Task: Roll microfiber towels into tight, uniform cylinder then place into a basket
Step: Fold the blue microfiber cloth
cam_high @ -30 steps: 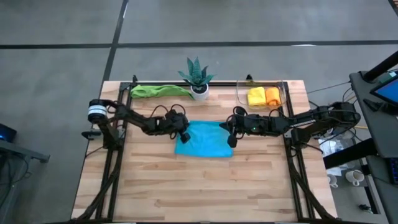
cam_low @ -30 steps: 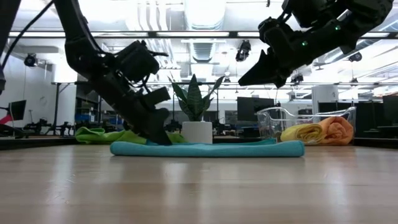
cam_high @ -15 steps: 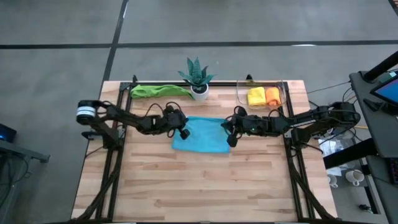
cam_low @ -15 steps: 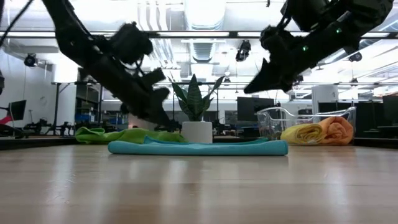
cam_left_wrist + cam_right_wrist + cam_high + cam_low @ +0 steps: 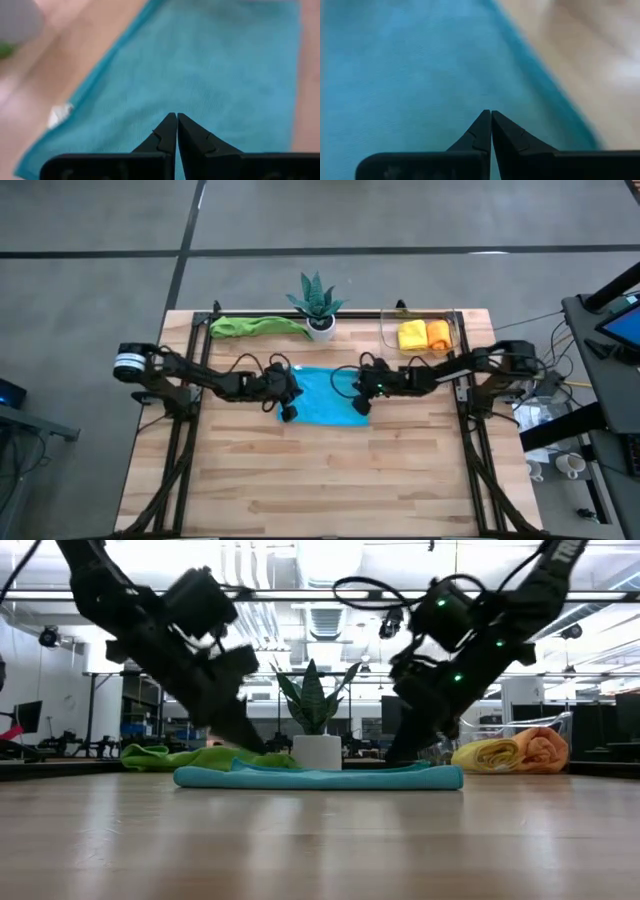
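Observation:
A light blue microfiber towel (image 5: 322,395) lies flat on the wooden table, also in the low view (image 5: 318,778). My left gripper (image 5: 288,412) is shut and stands slanted just above the towel's left part (image 5: 150,75). My right gripper (image 5: 360,406) is shut and slants down to the towel's right part (image 5: 420,65), with its tips close to the cloth. A green towel (image 5: 255,326) lies crumpled at the far edge. The clear basket (image 5: 452,320) at the far right holds a yellow roll (image 5: 411,335) and an orange roll (image 5: 438,333). My right gripper points its shut fingertips (image 5: 393,758) slanting down from the table's right at the blue towel's right part. I cannot tell whether they touch the cloth. My left gripper touches nothing.
A spiky green plant in a white pot (image 5: 318,305) stands at the far edge between the green towel and the basket. The arms' black frame rails (image 5: 190,410) run along both table sides. Bare wood (image 5: 320,480) lies on the near side of the towel.
My left gripper has lifted off the blue towel's left part. The towel has slid slightly toward the far left, its right end coming in. My right gripper has come down from well above to the towel's right part, tipping steeper.

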Motion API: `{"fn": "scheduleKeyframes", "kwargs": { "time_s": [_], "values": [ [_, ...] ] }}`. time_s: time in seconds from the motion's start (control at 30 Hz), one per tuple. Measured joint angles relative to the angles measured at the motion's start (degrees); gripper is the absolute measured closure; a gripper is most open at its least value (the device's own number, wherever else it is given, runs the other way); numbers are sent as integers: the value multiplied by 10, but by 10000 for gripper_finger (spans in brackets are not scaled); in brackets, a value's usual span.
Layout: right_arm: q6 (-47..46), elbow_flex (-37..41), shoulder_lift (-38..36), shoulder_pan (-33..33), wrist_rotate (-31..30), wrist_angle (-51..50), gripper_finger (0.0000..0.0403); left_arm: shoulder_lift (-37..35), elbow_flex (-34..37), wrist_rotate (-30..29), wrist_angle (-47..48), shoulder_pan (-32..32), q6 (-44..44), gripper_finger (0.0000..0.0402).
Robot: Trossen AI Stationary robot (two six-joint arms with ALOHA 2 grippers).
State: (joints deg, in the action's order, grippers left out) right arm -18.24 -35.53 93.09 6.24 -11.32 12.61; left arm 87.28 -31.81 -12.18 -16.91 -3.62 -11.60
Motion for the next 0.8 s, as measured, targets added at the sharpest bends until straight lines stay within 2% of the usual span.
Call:
{"fn": "scheduleKeyframes", "kwargs": {
  "time_s": [0.13,0.23,0.37,0.6,0.8],
  "values": [
    [31,-42,34,0,54,-12,394,46,-1,2,0,-5,0,402],
    [33,-67,47,0,57,-57,394,65,-3,0,-1,-7,-1,402],
    [32,-74,53,0,32,-95,394,73,-4,19,1,-8,-38,402],
    [17,-61,53,2,-18,-110,394,71,-4,114,15,-2,-91,402],
    [2,-60,52,2,-21,-110,394,70,-4,127,28,0,-84,402]
  ]
}}
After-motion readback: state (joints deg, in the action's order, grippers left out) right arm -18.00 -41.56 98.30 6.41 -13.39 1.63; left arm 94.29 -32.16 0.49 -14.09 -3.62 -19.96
